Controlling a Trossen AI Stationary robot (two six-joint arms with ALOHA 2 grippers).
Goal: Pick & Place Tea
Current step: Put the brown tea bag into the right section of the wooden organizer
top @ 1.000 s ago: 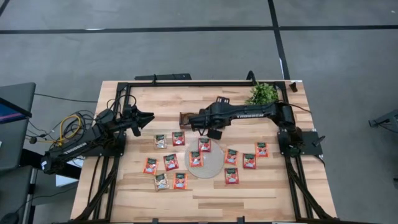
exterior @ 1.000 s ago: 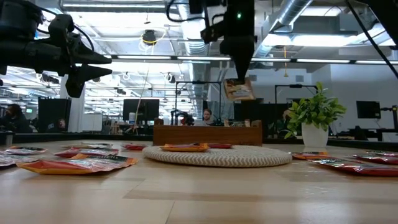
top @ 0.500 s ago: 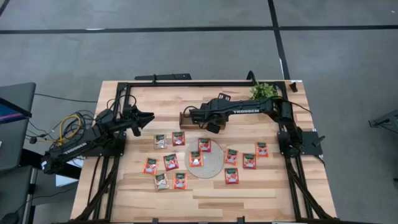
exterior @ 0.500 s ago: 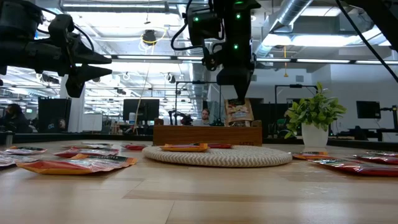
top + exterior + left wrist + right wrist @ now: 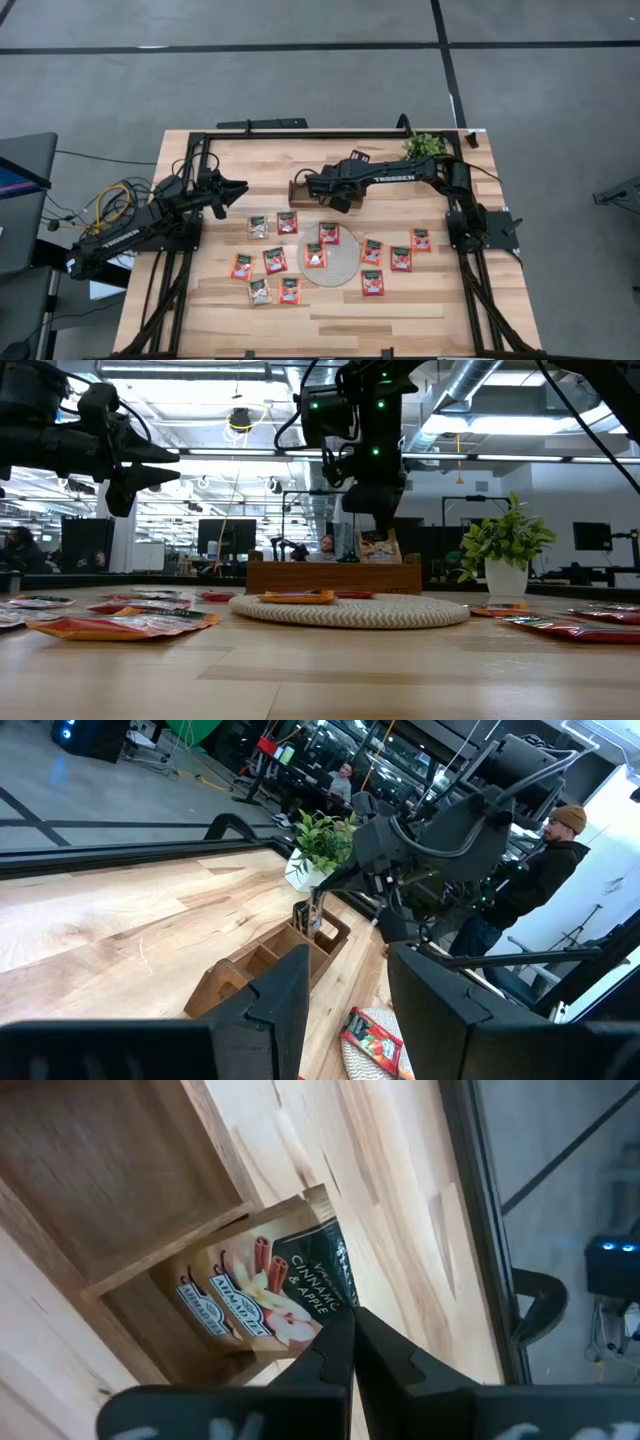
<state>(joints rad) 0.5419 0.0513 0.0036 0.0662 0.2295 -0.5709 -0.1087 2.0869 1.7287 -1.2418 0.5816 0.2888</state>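
My right gripper [image 5: 345, 1328] is over the brown wooden tray [image 5: 300, 577], shut on a pale tea sachet [image 5: 262, 1285] with a dark green band. The sachet [image 5: 379, 547] hangs into the compartment at the tray's right end. Several red-orange and pale sachets [image 5: 274, 260] lie flat on the table, two of them on the round mat [image 5: 340, 262]. My left gripper [image 5: 238, 189] hovers open above the table's left side, off the table [image 5: 150, 468] and touching nothing. My right gripper pinches the sachet between its two fingers at the upper edge, on the dark green band [image 5: 328, 1295]. The fingers [image 5: 381, 520] come from above, pointing down. The sachet hangs upright below them with its lower part inside the tray compartment; whether it touches the floor, I cannot tell.
A small potted plant [image 5: 505, 550] stands at the far right of the table, just beyond the tray. A black frame rail [image 5: 300, 135] runs along the table's edges. Bare wood [image 5: 330, 320] lies near the near edge. People show in the room beyond the table.
My right gripper has moved down and a little toward the far edge, over the tray, staying shut. The sachet has gone with it, from well above the tray down into the compartment.
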